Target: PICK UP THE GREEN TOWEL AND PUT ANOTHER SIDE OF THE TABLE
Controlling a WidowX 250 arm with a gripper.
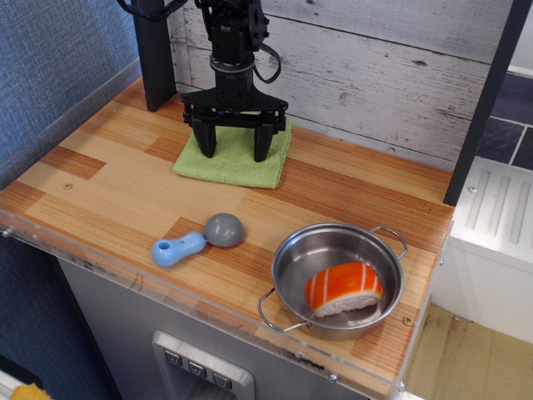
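The green towel [233, 160] lies flat on the wooden table [108, 179], toward the back and left of centre. My gripper [234, 150] hangs straight down over it. Its two black fingers [206, 140] are spread wide apart, with their tips at or just above the cloth near its left and right parts. The gripper is open and holds nothing. The arm hides the towel's back edge.
A steel pot [337, 279] with an orange-and-white sushi piece [343, 289] in it stands at the front right. A blue-handled grey scoop [200, 239] lies at the front centre. A black post [156, 52] and a plank wall [375, 67] close off the back.
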